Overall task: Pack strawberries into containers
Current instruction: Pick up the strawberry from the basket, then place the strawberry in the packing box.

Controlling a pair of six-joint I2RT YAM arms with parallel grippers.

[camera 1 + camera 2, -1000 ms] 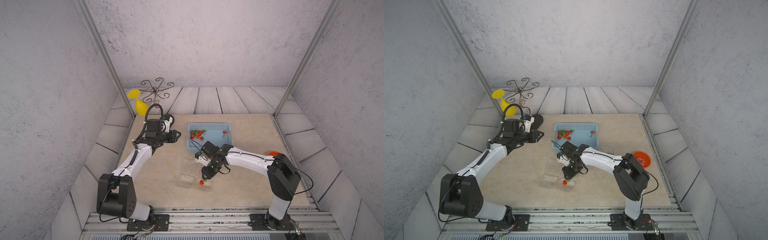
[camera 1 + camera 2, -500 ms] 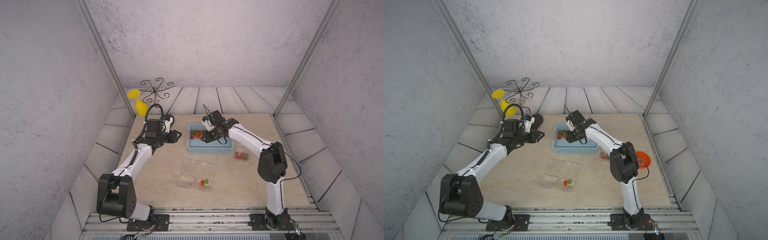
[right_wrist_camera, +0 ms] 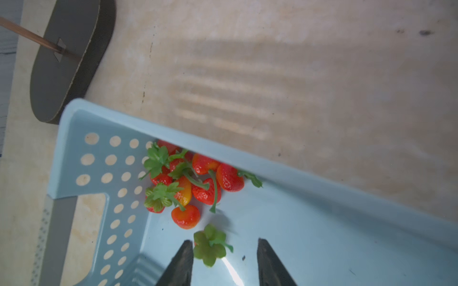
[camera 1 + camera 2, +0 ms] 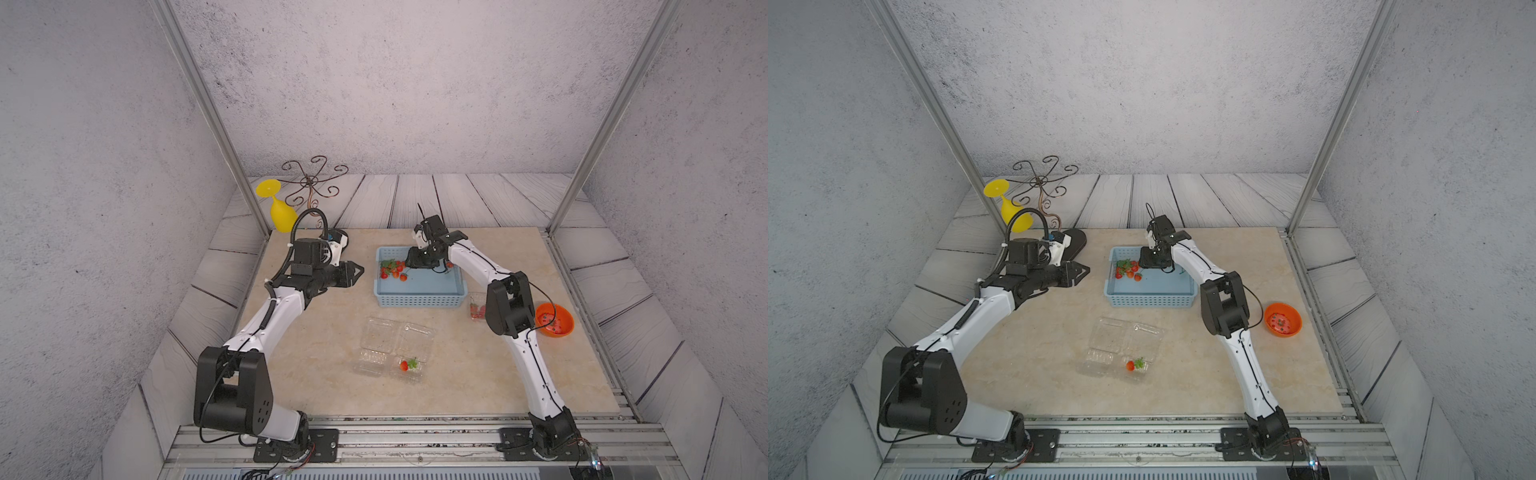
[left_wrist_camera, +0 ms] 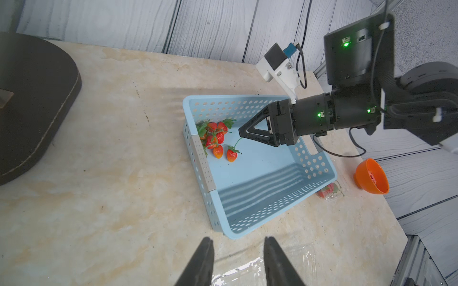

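The strawberries [image 3: 229, 178] are red, some shading to orange-yellow, with green caps; the basket [image 4: 419, 300] is light blue, dotted with round holes, the bowl [image 4: 555, 319] orange, the goblet [image 4: 282, 216] yellow, the containers [image 4: 376, 332] clear, the tabletop [image 4: 316, 357] mottled beige.

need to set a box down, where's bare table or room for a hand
Bare: the tabletop between the left arm and the open containers; the strip between those and the right arm; the basket floor along its near wall. Crowded: the basket's far left corner, strawberries at the right pincer; and by the orange bowl.
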